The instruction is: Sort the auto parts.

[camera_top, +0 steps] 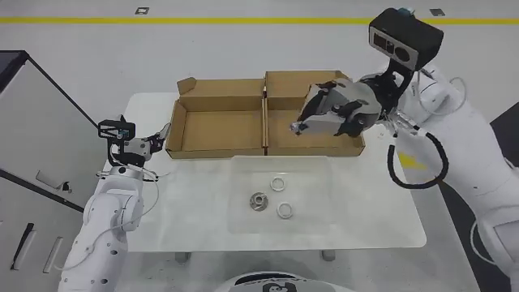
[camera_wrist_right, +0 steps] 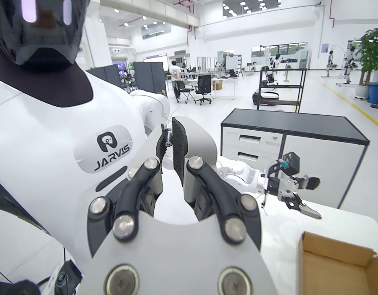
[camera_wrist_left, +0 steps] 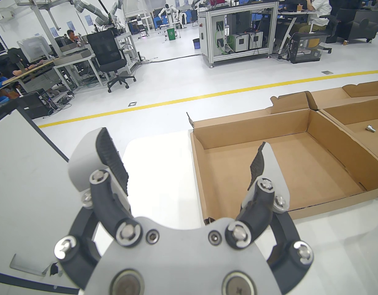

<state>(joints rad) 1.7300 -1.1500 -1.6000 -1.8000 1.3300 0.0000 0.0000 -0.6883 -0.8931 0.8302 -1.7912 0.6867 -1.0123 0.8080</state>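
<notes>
The right pincer (camera_wrist_right: pixel 169 133) is all but closed on a small threaded bolt (camera_wrist_right: pixel 167 138), nipped between its pads with the long axis roughly along the fingers (I can't be surer than that). From above, this pincer hangs over the right box (camera_top: pixel 280 118), so the bolt's place lies straight below it. A small metal part (camera_wrist_left: pixel 370 128) lies on that box's floor. The left pincer (camera_wrist_left: pixel 189 161) gapes wide and empty at the left edge of the worktop (camera_top: pixel 381 219), beside the bare left box (camera_top: pixel 219 126). Two rings (camera_top: pixel 278 184) and a flanged disc (camera_top: pixel 259 202) sit in the clear tray (camera_top: pixel 316 211), nearer the right arm.
</notes>
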